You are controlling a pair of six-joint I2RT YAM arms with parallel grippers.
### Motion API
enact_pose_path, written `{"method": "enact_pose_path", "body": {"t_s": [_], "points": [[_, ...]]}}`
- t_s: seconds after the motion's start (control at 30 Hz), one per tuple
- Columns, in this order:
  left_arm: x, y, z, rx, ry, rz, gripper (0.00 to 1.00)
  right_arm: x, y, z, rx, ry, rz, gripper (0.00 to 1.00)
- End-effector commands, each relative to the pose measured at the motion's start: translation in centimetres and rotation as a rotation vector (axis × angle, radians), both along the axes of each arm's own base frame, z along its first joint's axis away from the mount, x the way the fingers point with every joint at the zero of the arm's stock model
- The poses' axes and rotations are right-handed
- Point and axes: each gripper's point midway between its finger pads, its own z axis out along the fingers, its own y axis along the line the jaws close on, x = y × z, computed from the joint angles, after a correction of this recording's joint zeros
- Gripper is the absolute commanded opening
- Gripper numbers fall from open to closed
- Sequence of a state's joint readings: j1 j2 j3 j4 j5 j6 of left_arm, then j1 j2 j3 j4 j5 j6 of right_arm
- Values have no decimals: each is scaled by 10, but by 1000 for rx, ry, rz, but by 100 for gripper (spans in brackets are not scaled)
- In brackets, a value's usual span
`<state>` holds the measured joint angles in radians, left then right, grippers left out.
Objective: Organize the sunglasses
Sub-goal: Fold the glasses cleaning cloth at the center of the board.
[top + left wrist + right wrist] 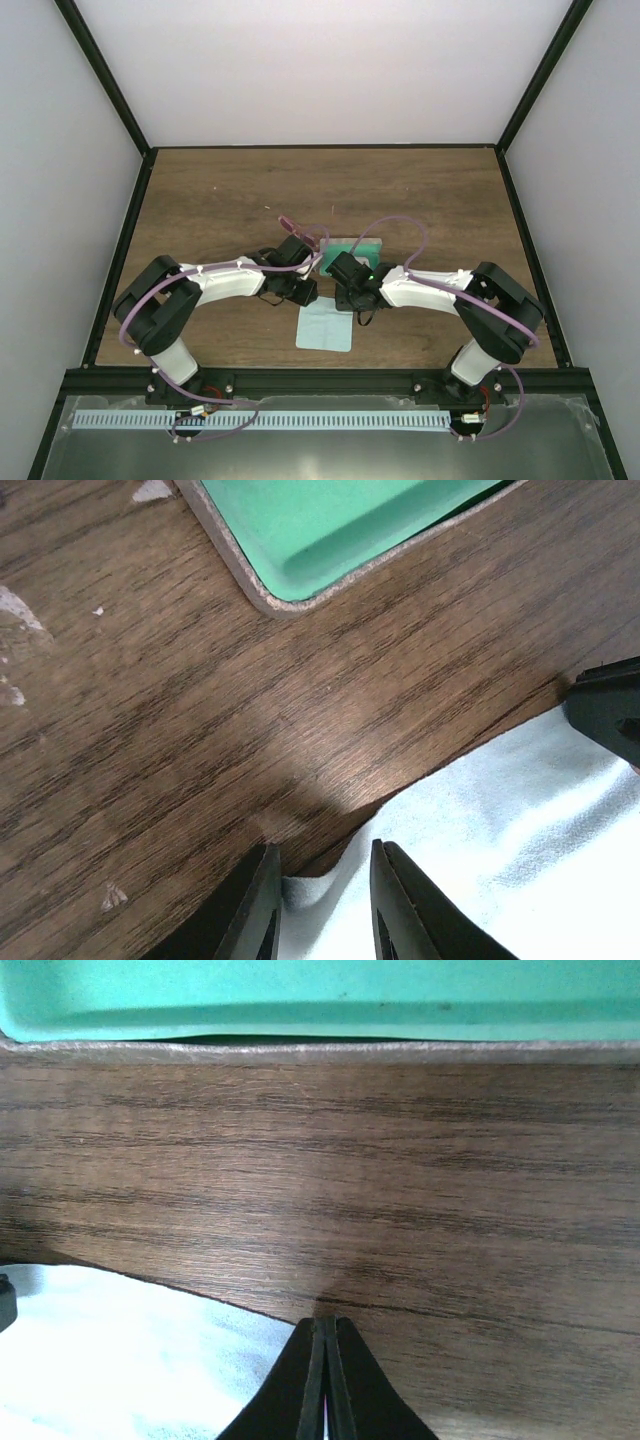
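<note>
Starting at the left, the slim sunglasses (291, 224) with pink-magenta lenses lie on the dark wooden table (200, 200), just beyond the left arm's wrist and just left of the case. A lavender cable (300, 233) partly hides them. Nobody is holding them and they are not in the case, so the main job looks undone. Next along, the left gripper (322, 852) hangs low with its two black fingers a little apart and a bit of fabric between them, its tips at the far-left corner of the square light blue cloth (325, 328). To me that reads as lining up to take that corner. The cloth itself lies flat near the arms' edge of the table, right between the two grippers, with a strip of bare wood separating it from the case. The shallow rectangular case (366, 247), green-lined with a pale grey rim, sits face up, presumably so the glasses can go straight in. Over on the right, the right gripper (325, 1322) has its fingers pressed flat together, tips at the cloth's far edge. Whether a bit of fabric is caught between them, I can't tell. With both arms crowding the cloth and not the glasses, my guess is the cloth gets dealt with first.
</note>
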<state>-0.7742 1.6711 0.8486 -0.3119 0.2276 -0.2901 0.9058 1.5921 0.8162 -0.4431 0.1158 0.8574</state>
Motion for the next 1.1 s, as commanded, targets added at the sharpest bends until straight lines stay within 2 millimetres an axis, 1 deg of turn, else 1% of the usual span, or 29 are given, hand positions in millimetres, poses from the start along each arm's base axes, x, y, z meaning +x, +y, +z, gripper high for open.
{"method": "enact_pose_path", "body": {"t_s": [0.0,0.1,0.3,0.47,0.57,0.67,0.9,1.07], "points": [[-14,16,-20,77,53,8,23,-4,-2,-2,-22,22,-4,1],[-12,16,-19,82,43,13,21,-4,-2,-2,-23,22,-2,1],[-5,19,-15,97,14,29,22,-3,-1,-3,-21,23,-4,1],[-4,22,-15,108,8,46,22,-5,-2,-5,-22,29,-4,1],[-2,22,-14,104,7,57,12,-5,-2,-5,-19,27,-5,1],[-1,20,-12,97,6,61,4,-5,-2,-6,-20,30,-4,1],[-5,17,-11,71,18,45,4,-3,1,-1,-11,19,-3,1],[1,5,5,25,6,35,4,-1,7,5,-25,4,10,1]]}}
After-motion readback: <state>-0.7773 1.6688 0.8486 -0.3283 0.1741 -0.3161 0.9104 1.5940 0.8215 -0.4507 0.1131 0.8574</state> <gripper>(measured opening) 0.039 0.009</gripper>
